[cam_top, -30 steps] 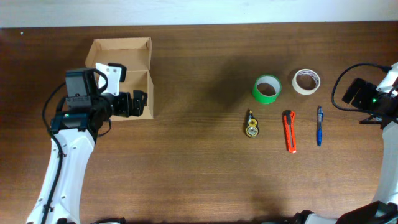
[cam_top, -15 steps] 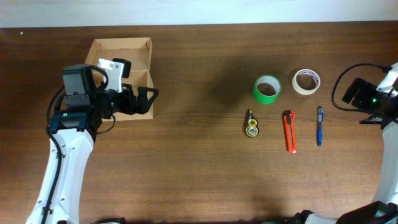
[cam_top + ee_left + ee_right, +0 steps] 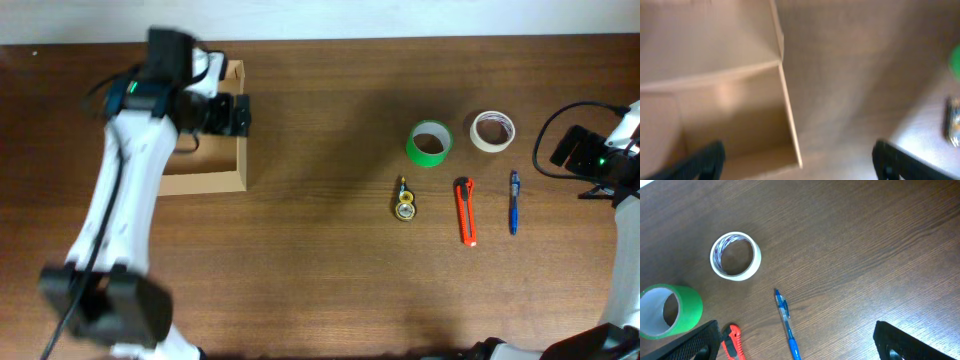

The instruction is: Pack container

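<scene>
The tan cardboard container stands open at the far left, mostly covered by my left arm. My left gripper is open and empty over its right wall. The blurred left wrist view shows the box's inside, with my gripper astride the right wall. My right gripper is open and empty at the far right. In the right wrist view it hovers above the blue pen. That view also shows the white tape roll, the green tape roll and the orange cutter.
In the overhead view the right half of the table holds the green tape, the white tape, a small yellow tape measure, the orange cutter and the blue pen.
My left arm has swung toward the far edge, taking the open gripper from the box's front right to its right wall farther back. The right arm has not moved.
</scene>
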